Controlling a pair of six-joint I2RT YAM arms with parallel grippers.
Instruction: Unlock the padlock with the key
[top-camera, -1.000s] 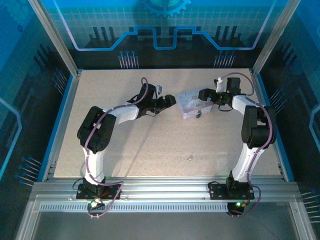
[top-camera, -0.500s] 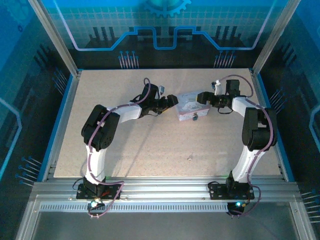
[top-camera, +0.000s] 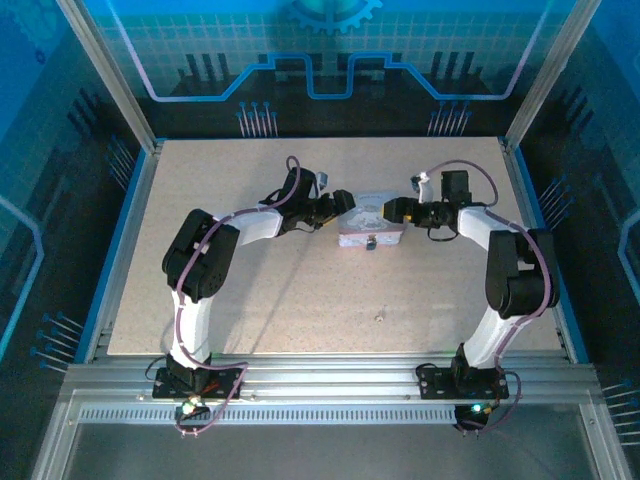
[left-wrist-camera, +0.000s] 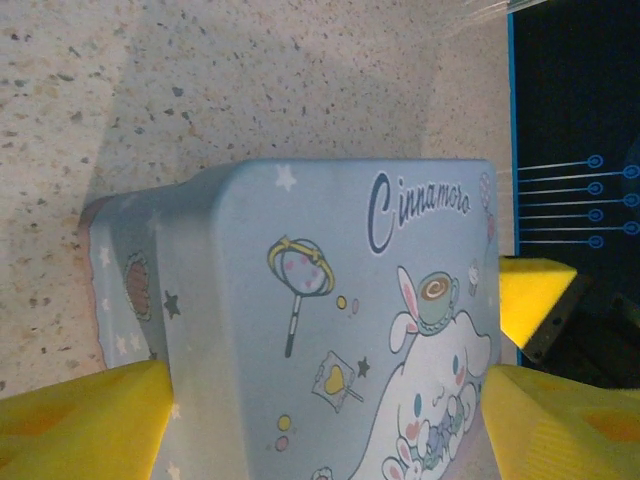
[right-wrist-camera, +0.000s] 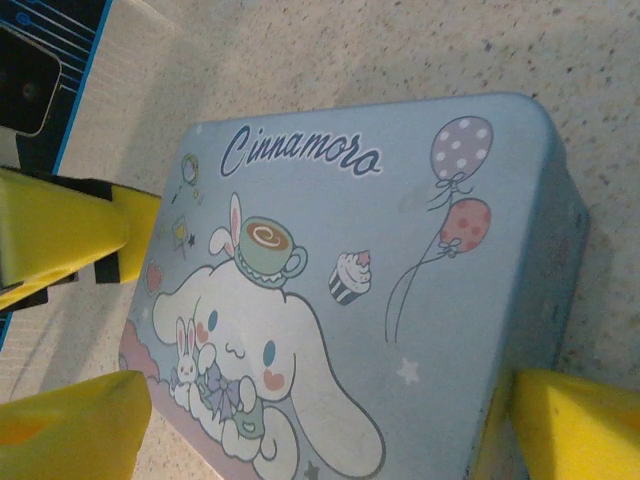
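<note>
The tiny dark padlock (top-camera: 370, 241) hangs at the near edge of a pale lavender cartoon-printed tin (top-camera: 366, 227) in the middle of the table. The key (top-camera: 380, 317) is a small pale speck lying alone on the table, well nearer the arms. My right gripper (top-camera: 392, 211) reaches in from the right, and its yellow fingers (right-wrist-camera: 575, 425) hug both sides of the tin (right-wrist-camera: 400, 250). My left gripper (top-camera: 341, 204) comes in from the left and stands open, its fingers (left-wrist-camera: 85, 420) straddling the tin's (left-wrist-camera: 330, 300) other end.
The speckled tabletop (top-camera: 250, 300) is bordered by a blue rim and metal posts. A finger of the opposite gripper (left-wrist-camera: 535, 298) shows past the tin in the left wrist view, as the left one's (right-wrist-camera: 60, 240) does in the right wrist view.
The right gripper has slid the tin leftward and nearer, bringing it between the left gripper's fingers. The left arm has barely moved.
</note>
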